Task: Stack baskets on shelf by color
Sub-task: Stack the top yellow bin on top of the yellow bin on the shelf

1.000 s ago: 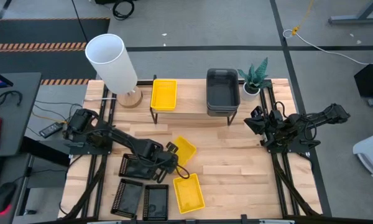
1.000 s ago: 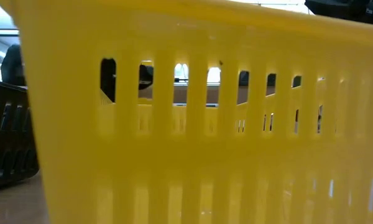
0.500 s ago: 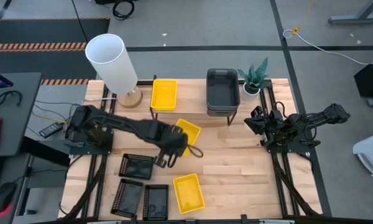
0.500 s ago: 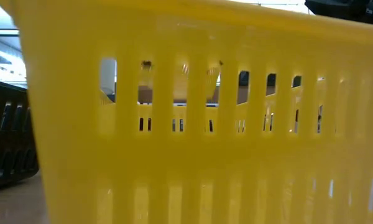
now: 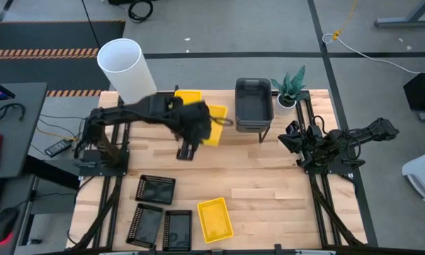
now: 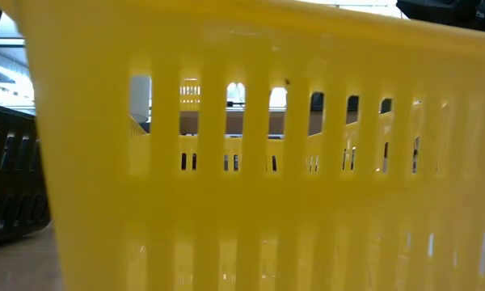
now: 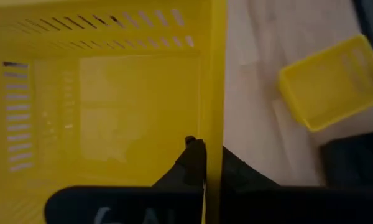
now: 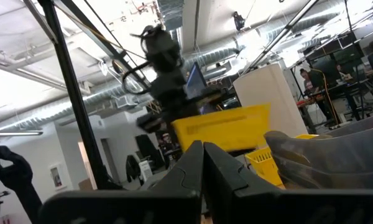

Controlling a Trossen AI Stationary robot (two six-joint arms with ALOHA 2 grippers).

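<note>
My left gripper [image 5: 200, 127] is shut on a yellow basket [image 5: 214, 124] and holds it in the air over the near edge of the wooden shelf [image 5: 227, 98]. A second yellow basket [image 5: 186, 99] rests on the shelf's left part, half hidden by the arm. Grey baskets [image 5: 253, 103] sit stacked on its right part. A third yellow basket [image 5: 214, 218] and three black baskets [image 5: 156, 190] lie on the table near the front. My right gripper [image 8: 202, 155] is shut at the table's right side, holding nothing. My left gripper pinches one side wall of the yellow basket at its rim [image 7: 214, 134], one finger [image 7: 193, 155] inside the basket and the other outside. The fingers come from above, slanting down. The basket is lifted clear of table and shelf, its open side up.
A white lamp [image 5: 127, 71] stands at the far left corner and a small potted plant [image 5: 289, 88] right of the shelf. The front yellow basket [image 6: 242, 162] fills the low view. Bare wood lies in the table's middle and right.
My left gripper has risen and swung toward the table's far edge, rolling at the wrist. It has carried the yellow basket from just above the table's middle up to the shelf's near edge. The jaws stayed shut on the basket.
</note>
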